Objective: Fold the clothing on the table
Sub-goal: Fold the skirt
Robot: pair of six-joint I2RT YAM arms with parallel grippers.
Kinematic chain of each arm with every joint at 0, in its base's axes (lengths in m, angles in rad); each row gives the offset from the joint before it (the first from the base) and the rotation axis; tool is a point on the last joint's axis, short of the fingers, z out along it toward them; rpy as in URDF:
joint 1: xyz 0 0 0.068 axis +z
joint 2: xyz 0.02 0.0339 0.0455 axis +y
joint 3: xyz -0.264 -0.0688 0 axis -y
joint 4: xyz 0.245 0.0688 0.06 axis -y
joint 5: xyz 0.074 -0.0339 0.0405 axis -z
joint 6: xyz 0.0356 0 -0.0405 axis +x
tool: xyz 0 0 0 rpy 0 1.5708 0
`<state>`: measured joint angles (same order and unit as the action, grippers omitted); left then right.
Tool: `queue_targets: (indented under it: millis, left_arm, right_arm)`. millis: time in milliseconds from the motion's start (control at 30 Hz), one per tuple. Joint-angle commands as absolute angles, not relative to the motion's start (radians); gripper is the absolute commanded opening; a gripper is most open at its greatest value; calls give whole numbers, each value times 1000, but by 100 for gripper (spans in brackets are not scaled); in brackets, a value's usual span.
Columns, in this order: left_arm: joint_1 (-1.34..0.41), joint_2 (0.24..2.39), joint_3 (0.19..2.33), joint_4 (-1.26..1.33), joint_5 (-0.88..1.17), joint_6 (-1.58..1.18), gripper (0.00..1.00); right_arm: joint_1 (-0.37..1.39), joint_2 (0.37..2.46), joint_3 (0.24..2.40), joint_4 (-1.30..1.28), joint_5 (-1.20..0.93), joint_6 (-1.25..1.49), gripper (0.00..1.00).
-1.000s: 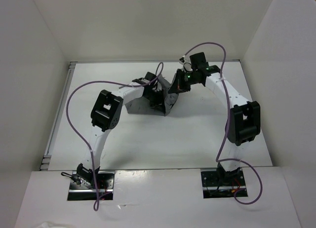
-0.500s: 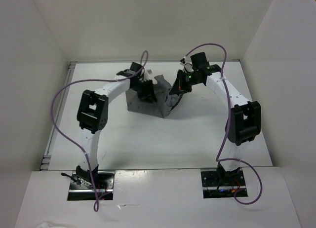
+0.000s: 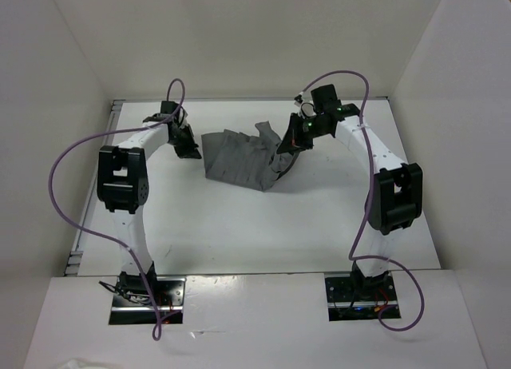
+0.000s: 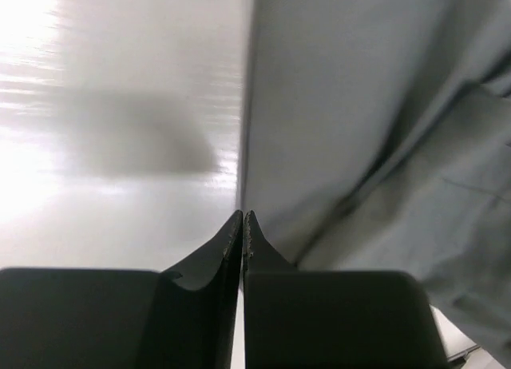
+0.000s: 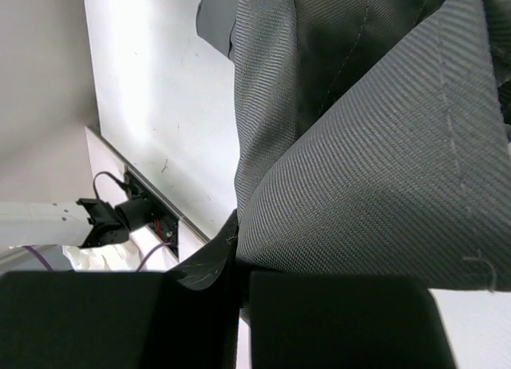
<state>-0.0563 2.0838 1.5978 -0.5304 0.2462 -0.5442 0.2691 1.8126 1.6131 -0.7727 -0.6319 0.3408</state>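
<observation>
Top external, right fingers (image 5: 209,267) grasping grey clothing (image 3: 239,157), left fingers (image 4: 230,243) clenched at its edge

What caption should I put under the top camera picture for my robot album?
The right gripper pinches the grey clothing up off the white table; left gripper beside it.

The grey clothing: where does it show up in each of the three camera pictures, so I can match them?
Top external: the clothing lies mid-table, toward the far wall.
Left wrist: the clothing fills the right half.
Right wrist: the clothing fills the centre and right, close up.
Shared landmark: the glossy white table, left of the fabric in both wrist views.
</observation>
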Motion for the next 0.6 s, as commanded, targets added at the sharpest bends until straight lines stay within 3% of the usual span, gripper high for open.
queue_targets:
  millis: [0, 567]
  left_arm:
    - [-81, 2144, 1585, -462, 251, -571, 6]
    - [-149, 2158, 1529, -396, 365, -607, 4]
  right_arm:
    - [264, 1833, 1686, -779, -658, 322, 0]
    - [455, 2288, 2199, -851, -715, 302, 0]
